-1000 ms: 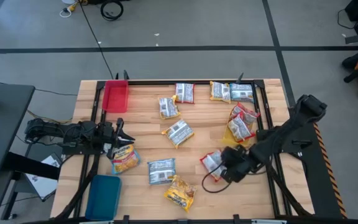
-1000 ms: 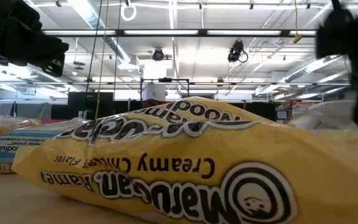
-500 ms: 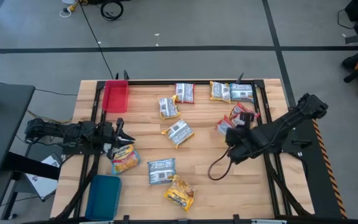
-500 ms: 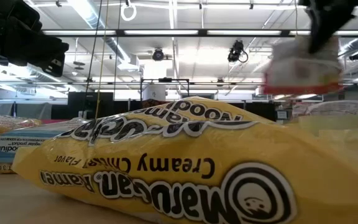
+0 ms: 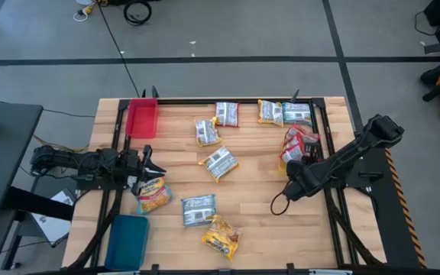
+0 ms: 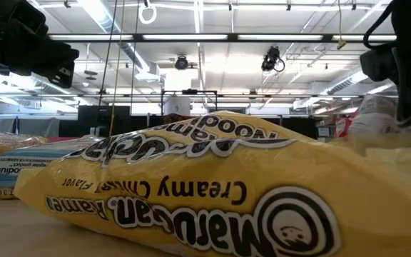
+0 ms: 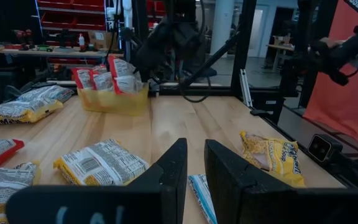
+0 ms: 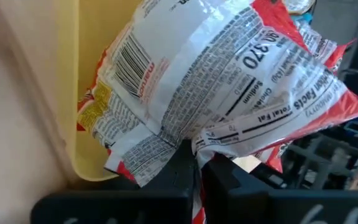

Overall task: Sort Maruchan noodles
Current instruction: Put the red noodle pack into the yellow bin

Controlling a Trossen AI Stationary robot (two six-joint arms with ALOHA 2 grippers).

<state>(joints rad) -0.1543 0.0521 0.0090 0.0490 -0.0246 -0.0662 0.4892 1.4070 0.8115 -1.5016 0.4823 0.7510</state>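
Maruchan noodle packets lie scattered flat on the wooden table [image 5: 250,191]: a yellow one [image 5: 153,192] by my left gripper [image 5: 145,164], others at mid-table [image 5: 219,162] and along the far edge [image 5: 226,114]. My left gripper waits at the left, level, its fingers [image 7: 194,168] a narrow gap apart with nothing between them. At the right, my right gripper [image 5: 291,169] is shut on a red-edged packet [image 8: 229,81] over the yellow tray [image 8: 73,93], where other red packets [image 5: 300,137] stand. My right gripper pinches the red-edged packet's crumpled lower edge [image 8: 197,142] between its two fingers, which come slanting down from the table's near side. The packet spreads out beyond the fingertips over the yellow tray. Whether it rests on the packets there, I cannot tell.
A red tray [image 5: 142,118] sits at the far left corner and a blue tray [image 5: 127,241] at the near left. A black frame rail [image 5: 228,101] runs along the table's far edge. A large yellow packet [image 6: 191,193] fills the low view's foreground.
My right gripper has carried the red-edged packet up off the table's near right part and toward the far right, to the yellow tray, rolling and tipping downward on the way. The packet has been lifted clear and now hangs over the tray.
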